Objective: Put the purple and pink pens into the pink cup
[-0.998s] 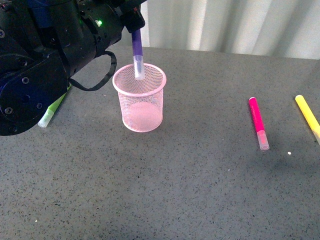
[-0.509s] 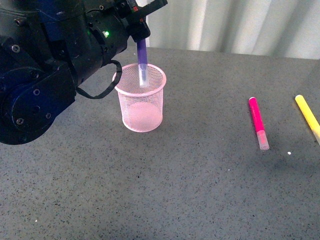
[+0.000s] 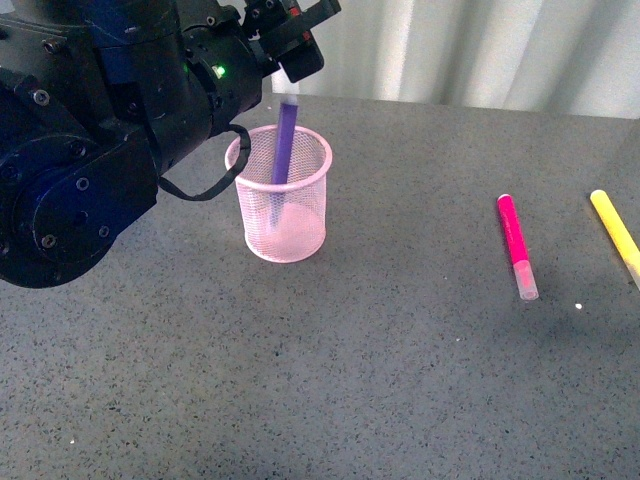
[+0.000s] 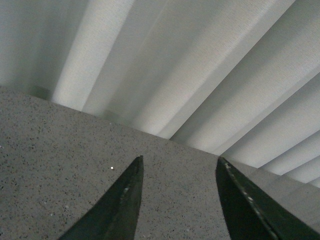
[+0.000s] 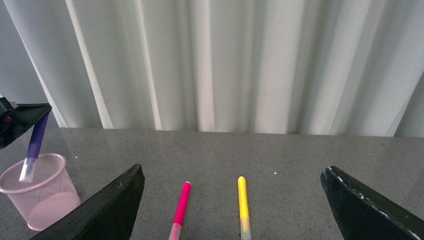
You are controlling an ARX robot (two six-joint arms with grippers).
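purple pen (image 3: 285, 145) in the front view stands tilted inside the pink cup (image 3: 290, 232), lower end down behind the mesh and upper end poking above the rim, right under your left gripper (image 3: 298, 58); from this angle you cannot tell whether the jaws touch it. the pink pen (image 3: 515, 238) lies flat on the tabletop (image 3: 400, 380), well to the right of the cup, with a yellow marker (image 3: 615, 230) near it at the right edge. left wrist view shows you the left jaws spread apart with nothing between them, only tabletop and curtain (image 4: 200, 60) beyond. right wrist view shows your right gripper (image 5: 232, 172) with jaws wide apart and holding nothing. the pink pen and yellow marker lie side by side, not touching, on the tabletop between them. the cup sits off to one side with the purple pen leaning in it.
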